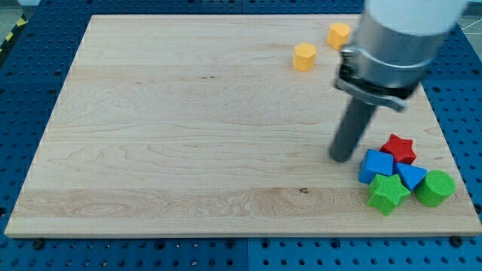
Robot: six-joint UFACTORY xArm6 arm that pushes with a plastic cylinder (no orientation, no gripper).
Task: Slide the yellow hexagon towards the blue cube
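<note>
Two yellow blocks sit near the view's top right: a yellow hexagon (304, 56) and a second yellow block (338, 35) above and to its right. The blue cube (376, 165) lies at the lower right, in a cluster of blocks. My rod comes down from the arm at the upper right, and my tip (342, 157) rests on the board just left of the blue cube, apart from it by a small gap. The tip is well below the yellow hexagon and slightly to its right.
Around the blue cube are a red star (398, 147), a blue triangular block (411, 176), a green star (388, 193) and a green cylinder (434, 187). The wooden board (188, 128) lies on a blue perforated table; its right edge runs close to the cluster.
</note>
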